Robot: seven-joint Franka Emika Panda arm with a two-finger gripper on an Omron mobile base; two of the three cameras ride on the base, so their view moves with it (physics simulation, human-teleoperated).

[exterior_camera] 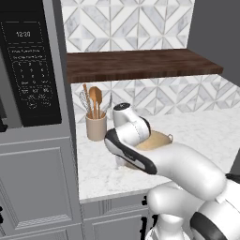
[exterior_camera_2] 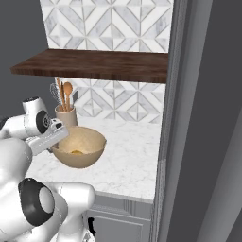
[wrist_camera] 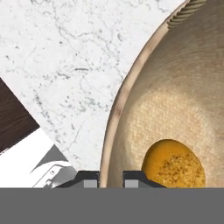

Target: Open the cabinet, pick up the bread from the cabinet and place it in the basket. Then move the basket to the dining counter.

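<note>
**Basket Rim Gripped With Bun Already Inside**

White marble worktop (exterior_camera_2: 127,160), backed by patterned tiles, is seen beneath the dark brown board of the cabinet (exterior_camera: 140,65). One basket (exterior_camera_2: 79,146) is set on that worktop, and one bread (wrist_camera: 174,164) bun is seen lying on its woven floor, near the wall closest to the hand. The bun's placement suggests the first half of the job is done and only the carry to the dining counter is left.

The gripper (wrist_camera: 110,178) is brought to the near rim of the basket, one fingertip outside the wall and one inside, the jaws drawn narrow onto the rim between them. That straddling hold is judged to be the way the bowl is meant to be lifted: the wall is thin enough to pinch, while the whole basket is far too wide for the fingers. With the load held at one edge, the basket may be expected to tip away from the hand once raised, and the loose bun could roll.

One utensil crock (exterior_camera: 96,126) is stood just behind the basket, holding wooden spoons and a whisk, close enough to be brushed on the way up. One microwave (exterior_camera: 30,70) is built into the tall grey unit at the left.
</note>
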